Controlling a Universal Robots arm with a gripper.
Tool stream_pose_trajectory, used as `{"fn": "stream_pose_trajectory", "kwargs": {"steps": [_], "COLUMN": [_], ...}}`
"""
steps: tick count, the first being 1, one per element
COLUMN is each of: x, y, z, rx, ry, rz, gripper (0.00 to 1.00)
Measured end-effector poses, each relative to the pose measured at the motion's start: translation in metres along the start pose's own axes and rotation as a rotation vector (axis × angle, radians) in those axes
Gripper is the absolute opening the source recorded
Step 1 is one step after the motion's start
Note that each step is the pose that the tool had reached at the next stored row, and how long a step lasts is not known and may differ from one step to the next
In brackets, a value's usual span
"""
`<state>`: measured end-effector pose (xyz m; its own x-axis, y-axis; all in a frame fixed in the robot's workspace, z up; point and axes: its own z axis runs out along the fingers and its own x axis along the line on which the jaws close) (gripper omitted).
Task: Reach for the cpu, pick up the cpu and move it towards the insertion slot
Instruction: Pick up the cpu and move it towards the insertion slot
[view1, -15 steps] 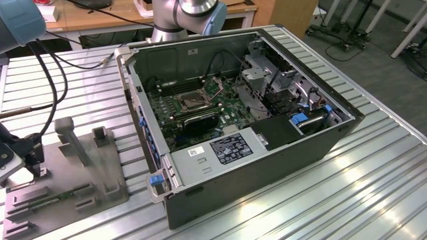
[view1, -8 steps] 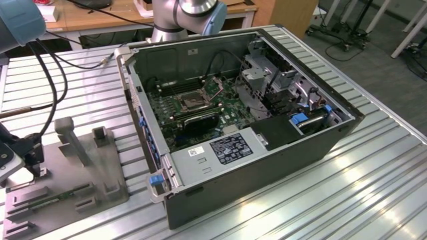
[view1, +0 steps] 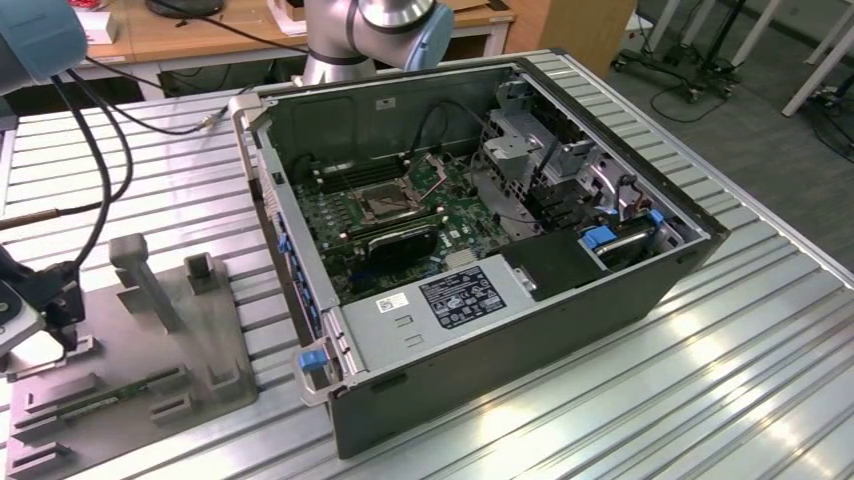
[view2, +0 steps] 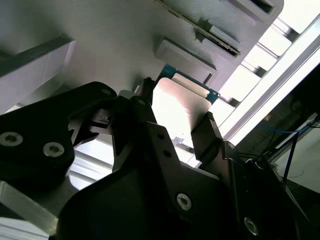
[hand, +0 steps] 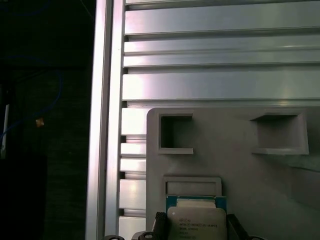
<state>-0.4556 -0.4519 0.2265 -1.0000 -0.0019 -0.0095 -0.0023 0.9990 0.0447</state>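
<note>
At grey tray (hand: 240, 165) | fingers (view2: 206, 137) clamp cpu (view2: 177, 107) | both edges touching

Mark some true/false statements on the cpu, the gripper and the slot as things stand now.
1. The cpu sits between the fingers of the gripper. True.
2. The cpu is seated in the insertion slot. False: the slot is inside the computer case, while the gripper holds the cpu over the grey tray.
3. The computer case is open, with its green board showing. True.
4. The gripper is inside the computer case. False: it is at the grey tray, on the exterior view's left of the case.
</note>
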Motion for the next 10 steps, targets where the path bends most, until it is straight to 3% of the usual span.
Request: {"fn": "stream_pose_trajectory", "kwargs": {"steps": [10], "x": [-0.0001], "y": [0.0004], "z": [-0.0086], "rx": [-0.0001], "ry": [-0.0001], "rz": [0.0], "gripper": [0.55]}}
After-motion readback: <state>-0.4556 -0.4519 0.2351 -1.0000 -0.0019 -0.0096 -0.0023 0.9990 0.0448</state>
